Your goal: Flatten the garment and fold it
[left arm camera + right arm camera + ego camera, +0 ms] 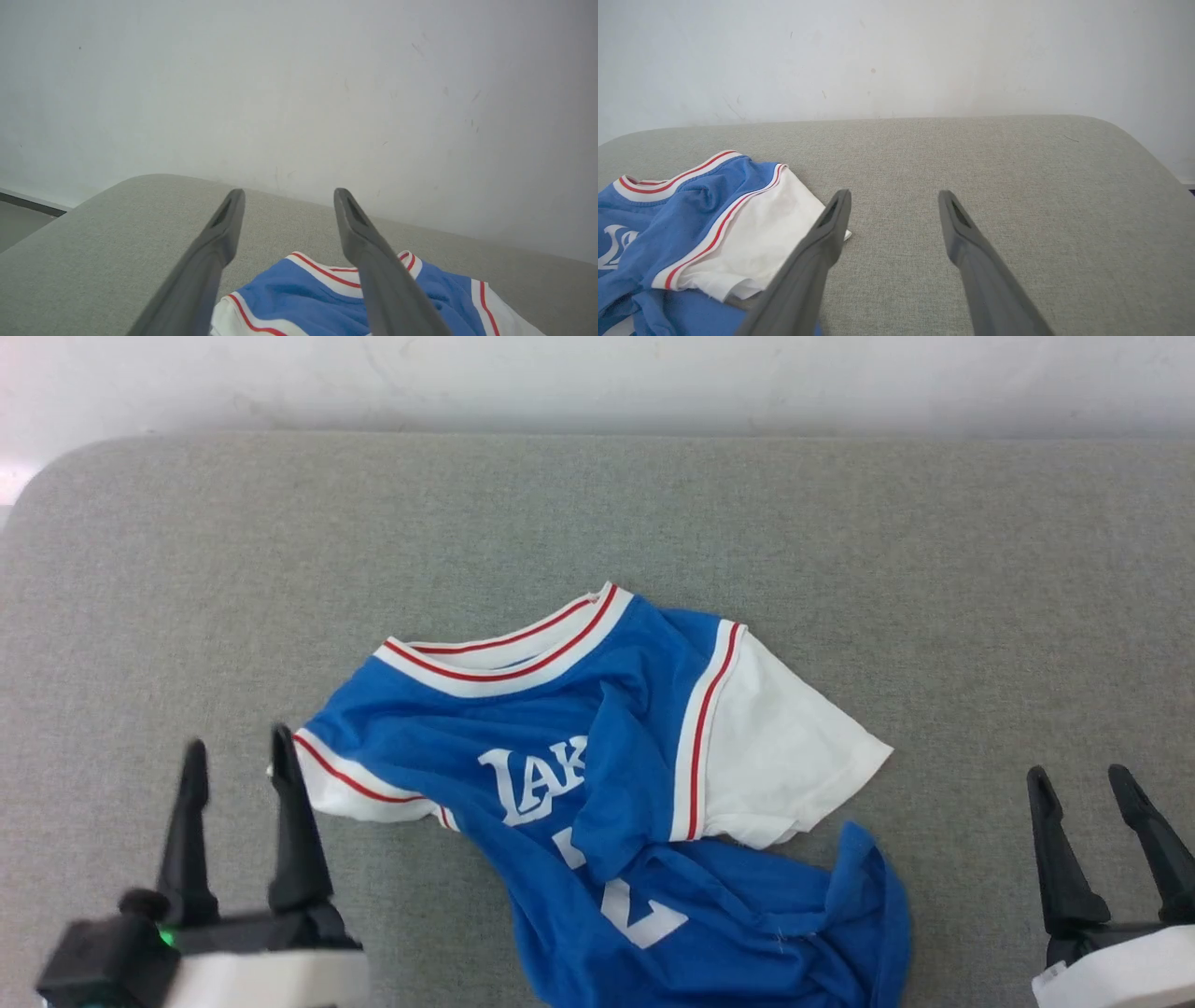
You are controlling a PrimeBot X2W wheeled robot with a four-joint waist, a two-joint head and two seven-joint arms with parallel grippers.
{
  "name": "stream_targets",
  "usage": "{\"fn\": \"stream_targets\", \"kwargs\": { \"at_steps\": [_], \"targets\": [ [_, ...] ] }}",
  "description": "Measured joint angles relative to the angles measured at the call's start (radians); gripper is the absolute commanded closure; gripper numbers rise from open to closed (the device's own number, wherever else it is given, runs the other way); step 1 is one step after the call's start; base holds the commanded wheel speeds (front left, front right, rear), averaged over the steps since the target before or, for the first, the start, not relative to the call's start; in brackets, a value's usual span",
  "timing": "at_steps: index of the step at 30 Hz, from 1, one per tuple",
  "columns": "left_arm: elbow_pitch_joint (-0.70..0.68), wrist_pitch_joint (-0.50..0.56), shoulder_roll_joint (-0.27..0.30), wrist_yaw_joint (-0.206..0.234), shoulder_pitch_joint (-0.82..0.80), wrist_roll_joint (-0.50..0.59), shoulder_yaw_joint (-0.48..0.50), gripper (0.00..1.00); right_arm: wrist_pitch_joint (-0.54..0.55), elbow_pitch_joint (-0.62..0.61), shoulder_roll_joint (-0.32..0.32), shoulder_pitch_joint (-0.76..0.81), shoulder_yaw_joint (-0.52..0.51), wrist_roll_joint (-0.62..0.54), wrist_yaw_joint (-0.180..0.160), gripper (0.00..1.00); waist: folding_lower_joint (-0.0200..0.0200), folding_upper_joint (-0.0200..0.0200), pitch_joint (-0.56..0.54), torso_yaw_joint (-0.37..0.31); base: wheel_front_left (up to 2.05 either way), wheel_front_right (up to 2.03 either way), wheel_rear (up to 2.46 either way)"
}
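A royal-blue jersey-style garment (597,784) with white sleeves and red-striped trim is seen lying crumpled near the front middle of a grey fabric-covered worktop (597,504), below a pale wall (597,383). The collar is turned toward the far edge. One white sleeve is spread out at the right and the other is bunched at the left. The blue body is twisted across the white lettering, and the hem is heaped at the near edge.

The left gripper (238,740) is held just beside the bunched sleeve, jaws apart, with nothing gripped. The right gripper (1078,772) is held well apart from the cloth, jaws likewise apart.

The flattening step is judged to be in hand, and no fold has been made. Next, the hem or shoulders would probably need to be pinched and drawn outward so that the twist is smoothed away.
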Motion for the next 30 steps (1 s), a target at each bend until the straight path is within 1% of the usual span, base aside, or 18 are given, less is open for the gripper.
{"fn": "stream_targets", "kwargs": {
  "at_steps": [4,9,12,16,19,21,25,30],
  "targets": [
    [0.003,0.000,-0.027,-0.034,0.051,0.047,0.000,0.00,-0.002,-0.003,0.000,0.006,-0.001,-0.011,0.000,0.00,0.0000,0.0000,-0.006,0.009,0.00,0.00,0.00],
    [0.008,0.000,-0.049,-0.071,0.048,0.083,0.004,0.00,0.056,-0.014,0.000,-0.044,0.019,-0.066,0.000,0.00,0.0000,0.0000,-0.001,0.030,0.00,0.00,0.00],
    [0.015,0.000,-0.063,-0.093,0.036,0.092,0.004,0.00,0.146,-0.012,0.000,-0.109,0.052,-0.119,0.000,0.00,0.0001,0.0000,0.010,0.040,0.00,0.00,0.00],
    [0.030,0.000,-0.081,-0.115,0.016,0.098,0.004,0.00,0.343,0.038,-0.001,-0.196,0.103,-0.164,0.000,0.00,0.0001,0.0000,0.032,0.053,0.00,0.00,0.00],
    [0.041,0.000,-0.099,-0.135,0.000,0.098,0.000,0.00,0.484,0.089,-0.031,-0.254,0.147,-0.175,0.000,0.00,0.0001,-0.0001,0.054,0.063,0.00,0.00,0.00],
    [0.052,0.000,-0.112,-0.149,-0.014,0.099,-0.003,0.00,0.546,0.119,-0.074,-0.291,0.177,-0.171,0.000,0.00,0.0002,0.0000,0.070,0.072,0.00,0.00,0.00],
    [0.070,0.000,-0.136,-0.167,-0.038,0.103,-0.003,0.00,0.599,0.165,-0.121,-0.357,0.185,-0.162,0.000,0.00,0.0003,0.0000,0.100,0.094,0.00,0.00,0.00],
    [0.094,0.000,-0.158,-0.194,-0.054,0.112,0.000,0.00,0.663,0.241,-0.174,-0.386,0.207,-0.132,0.000,0.00,0.0003,0.0000,0.128,0.126,0.00,0.00,0.00]
  ]
}}
